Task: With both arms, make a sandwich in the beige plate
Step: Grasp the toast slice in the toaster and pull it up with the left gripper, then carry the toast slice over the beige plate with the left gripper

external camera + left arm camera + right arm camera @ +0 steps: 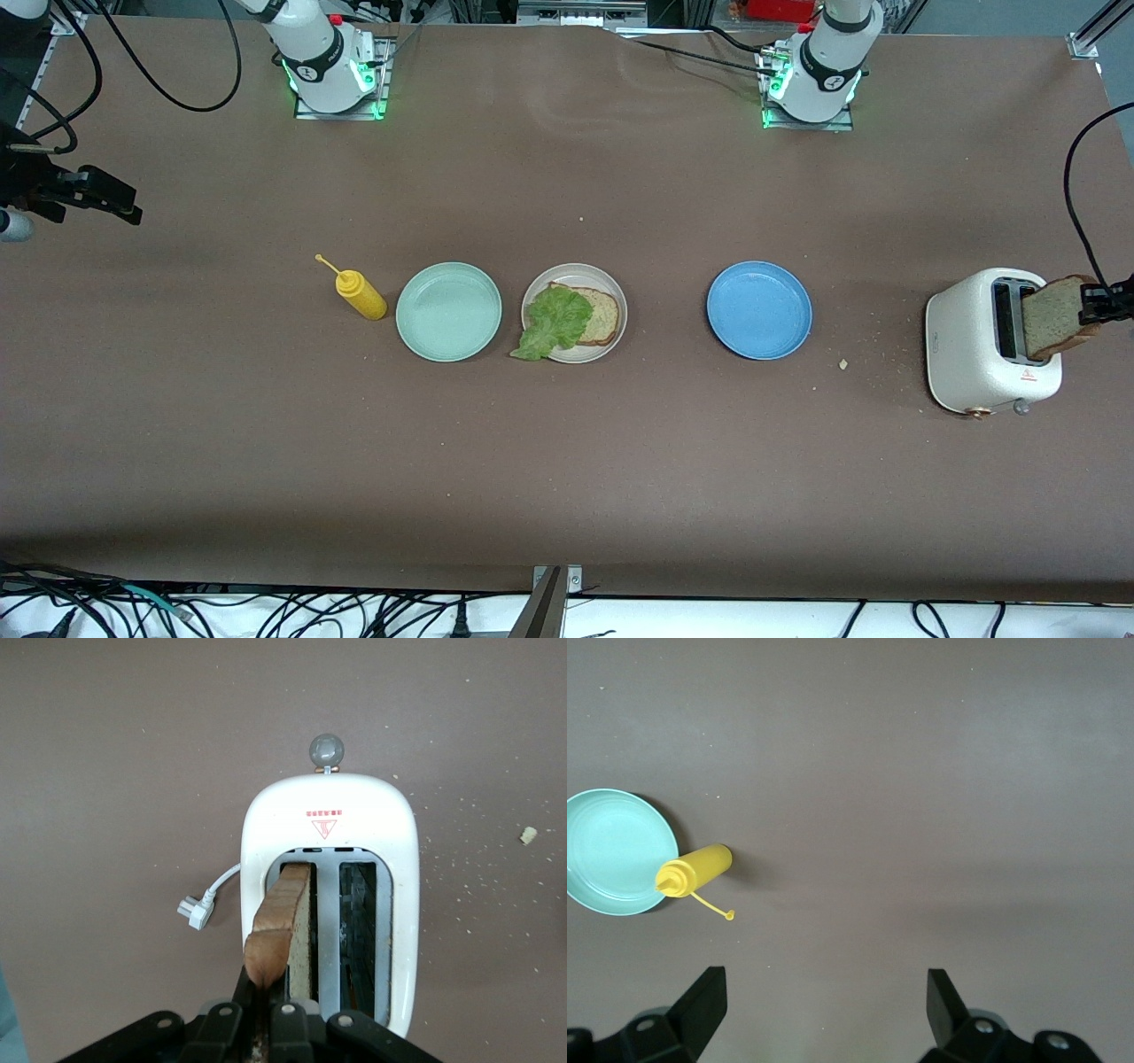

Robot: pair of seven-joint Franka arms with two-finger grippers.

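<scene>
The beige plate (pixel 619 299) sits mid-table with one brown bread slice (pixel 601 315) on it. A ruffled green lettuce leaf (pixel 555 322) lies on that slice and hangs over the rim. At the left arm's end stands a white toaster (pixel 974 347) (pixel 328 815). A second bread slice (pixel 1057 315) (pixel 282 920) leans out of one of its slots. My left gripper (pixel 1099 307) (pixel 276 994) is shut on the top crust of that slice. My right gripper (pixel 120 202) (pixel 826 1001) hangs open and empty over bare table at the right arm's end.
A mint-green plate (pixel 448 311) (pixel 611 850) and a yellow squeeze bottle (pixel 361 295) (pixel 695 870) stand beside the beige plate toward the right arm's end. A blue plate (pixel 759 309) lies toward the toaster. Crumbs (pixel 842 364) dot the table near the toaster, whose plug (pixel 193 911) lies loose.
</scene>
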